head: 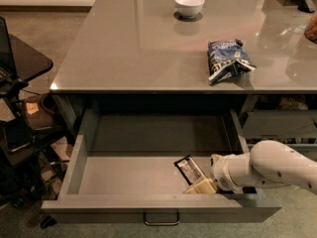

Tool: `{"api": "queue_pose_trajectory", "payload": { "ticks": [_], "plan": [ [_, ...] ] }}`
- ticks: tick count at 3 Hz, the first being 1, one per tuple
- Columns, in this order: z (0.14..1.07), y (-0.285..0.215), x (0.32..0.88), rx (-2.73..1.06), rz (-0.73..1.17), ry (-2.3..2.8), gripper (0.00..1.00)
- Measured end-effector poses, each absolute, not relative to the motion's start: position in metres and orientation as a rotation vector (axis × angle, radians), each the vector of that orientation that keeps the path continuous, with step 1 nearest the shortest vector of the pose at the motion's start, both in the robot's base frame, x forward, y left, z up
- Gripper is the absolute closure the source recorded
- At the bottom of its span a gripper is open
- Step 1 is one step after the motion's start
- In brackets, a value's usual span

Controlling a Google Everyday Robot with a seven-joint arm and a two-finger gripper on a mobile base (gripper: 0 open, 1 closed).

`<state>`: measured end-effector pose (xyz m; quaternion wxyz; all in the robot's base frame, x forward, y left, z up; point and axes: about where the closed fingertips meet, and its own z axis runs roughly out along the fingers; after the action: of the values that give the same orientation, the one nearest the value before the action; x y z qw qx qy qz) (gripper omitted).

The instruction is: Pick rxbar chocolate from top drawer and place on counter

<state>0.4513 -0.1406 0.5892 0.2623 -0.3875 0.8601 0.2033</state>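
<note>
The top drawer [124, 175] is pulled open below the counter [148, 48]. The rxbar chocolate [187, 168], a flat black bar with pale print, lies on the drawer floor near the right front corner. My gripper [202, 186] reaches in from the right on a white arm, with pale fingers [204, 186] low in the drawer, just in front of and touching the bar's near end. The bar's near end is partly hidden by the fingers.
A blue-and-white chip bag [228, 59] lies on the counter at right. A white bowl [189, 5] stands at the counter's back. A small black side table [22, 61] with clutter below stands at left. A narrower drawer [277, 125] sits at right.
</note>
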Motion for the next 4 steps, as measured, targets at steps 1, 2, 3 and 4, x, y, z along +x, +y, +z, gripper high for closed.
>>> {"api": "queue_pose_trajectory", "payload": {
  "ticks": [1, 2, 3, 4],
  "plan": [
    [0.590, -0.135, 0.453, -1.002, 0.554, 2.327, 0.00],
    [0.589, -0.121, 0.457, -0.918, 0.577, 2.321, 0.00],
    [0.589, -0.121, 0.457, -0.918, 0.577, 2.321, 0.00],
    [0.594, -0.116, 0.458, -0.892, 0.532, 2.304, 0.00]
  ]
}}
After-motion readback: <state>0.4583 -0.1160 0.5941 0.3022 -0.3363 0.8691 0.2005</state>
